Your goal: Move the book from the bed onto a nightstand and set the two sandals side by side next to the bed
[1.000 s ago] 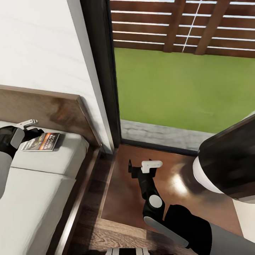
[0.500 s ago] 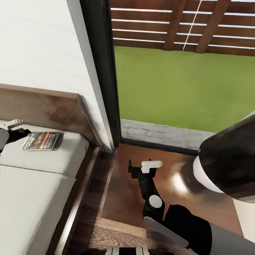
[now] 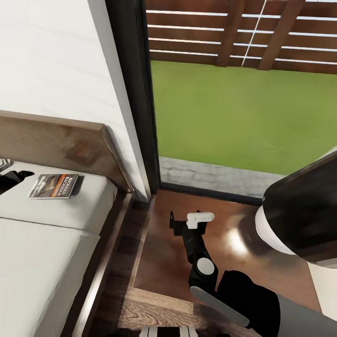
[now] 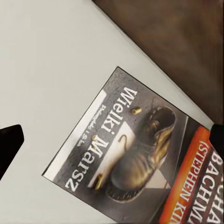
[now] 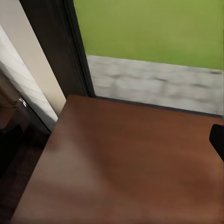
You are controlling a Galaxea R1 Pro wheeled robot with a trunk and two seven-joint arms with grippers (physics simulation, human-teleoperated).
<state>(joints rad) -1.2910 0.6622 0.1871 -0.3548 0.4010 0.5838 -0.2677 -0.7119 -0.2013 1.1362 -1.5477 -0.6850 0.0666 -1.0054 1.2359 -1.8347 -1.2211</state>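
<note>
The book (image 3: 54, 186) is seen lying flat on the bed (image 3: 42, 243), near the headboard (image 3: 61, 145) and free of any grip. The left gripper (image 3: 10, 177) is found just beside the book, away from the nightstand; its fingers (image 4: 10, 142) are spread wide, with nothing between them. The nightstand (image 3: 164, 252) stands beside the bed, by the window (image 3: 243, 112). Above its top the right gripper (image 3: 189, 220) is held; whether it is parted or closed cannot be told.

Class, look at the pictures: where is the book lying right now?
In the head view the book lies flat on the bed mattress at the left, just below the wooden headboard, with the nightstand to its right.
</note>
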